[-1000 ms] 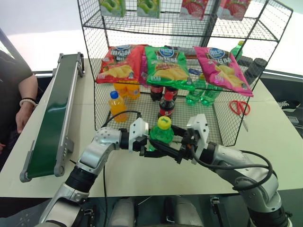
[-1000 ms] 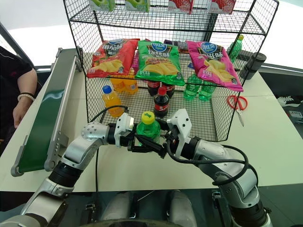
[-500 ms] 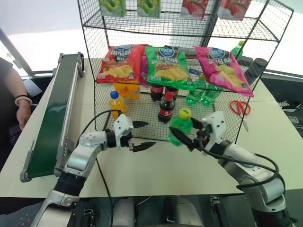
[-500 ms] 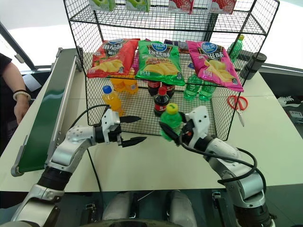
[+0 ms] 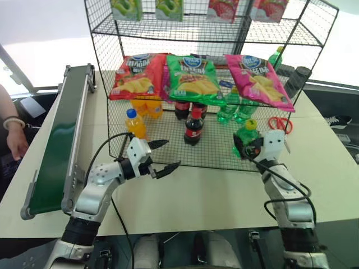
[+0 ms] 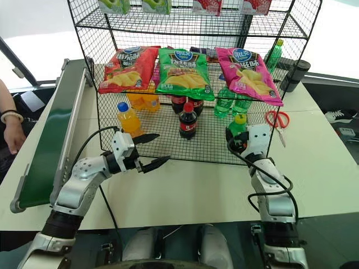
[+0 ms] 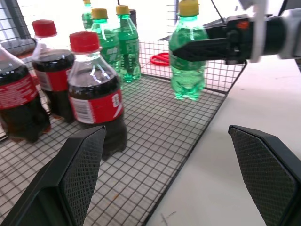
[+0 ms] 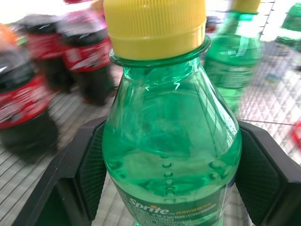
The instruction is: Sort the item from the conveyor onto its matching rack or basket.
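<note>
The item, a clear-green bottle (image 5: 245, 139) with a yellow cap, is upright in my right gripper (image 5: 242, 147), which is shut on its body. In the right wrist view the black fingers (image 8: 89, 169) press both sides of the bottle (image 8: 169, 141). It hangs just above the front right part of the bottom tier of the black wire rack (image 5: 168, 36). My left gripper (image 5: 171, 154) stands open and empty in front of that tier, left of the bottle (image 7: 187, 56). The dark-green conveyor (image 5: 59, 140) runs along the table's left side with nothing on it.
On the bottom tier stand cola bottles (image 5: 192, 126), orange bottles (image 5: 135, 123) and green bottles (image 5: 234, 106) at the back. Chip bags (image 5: 193, 78) lie on the tier above. Red scissors (image 5: 279, 124) lie right of the rack. A person's hand (image 5: 12, 140) is at the far left.
My left gripper let go of the bottle, opened and drew back to the left. My right gripper carried the bottle right and forward to the rack's bottom tier. The person's arm withdrew.
</note>
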